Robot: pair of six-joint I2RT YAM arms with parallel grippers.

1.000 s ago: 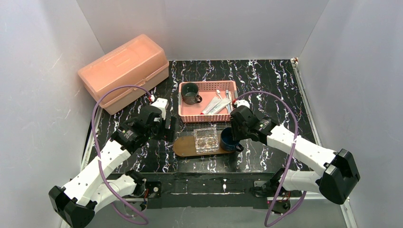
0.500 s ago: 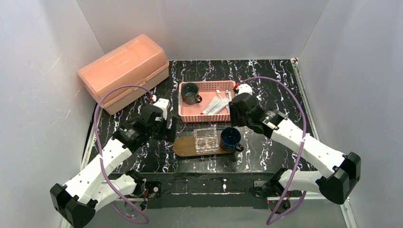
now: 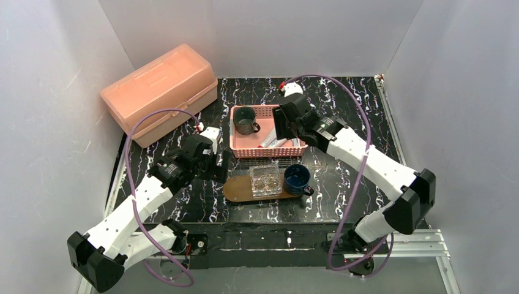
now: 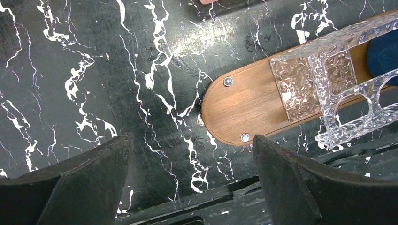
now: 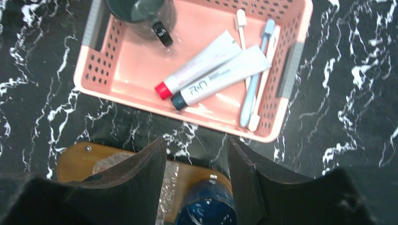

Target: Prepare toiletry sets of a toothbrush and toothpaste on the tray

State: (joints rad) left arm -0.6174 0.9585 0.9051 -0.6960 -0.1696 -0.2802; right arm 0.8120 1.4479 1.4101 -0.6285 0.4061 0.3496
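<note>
**Toiletry sets in the basket, not on the tray**

Toiletry sets [image 5: 225, 77]: two tubes, one red-capped and one dark-capped, lie side by side in the pink basket [image 5: 291, 61], with thin toothbrushes at its right side, partly under the tubes. Dark mug [image 3: 245, 119] in the basket's far left corner. Tray [image 4: 244, 101] sits on the worktop [image 3: 343, 98] just in front of the basket, carrying a clear box [image 4: 319, 79] and a blue mug [image 3: 297, 177]. Right hand [image 5: 196, 143] above the basket's near edge, jaws apart, empty. Left hand [image 4: 191, 140] near the tray's left end, jaws wide, empty.
</note>
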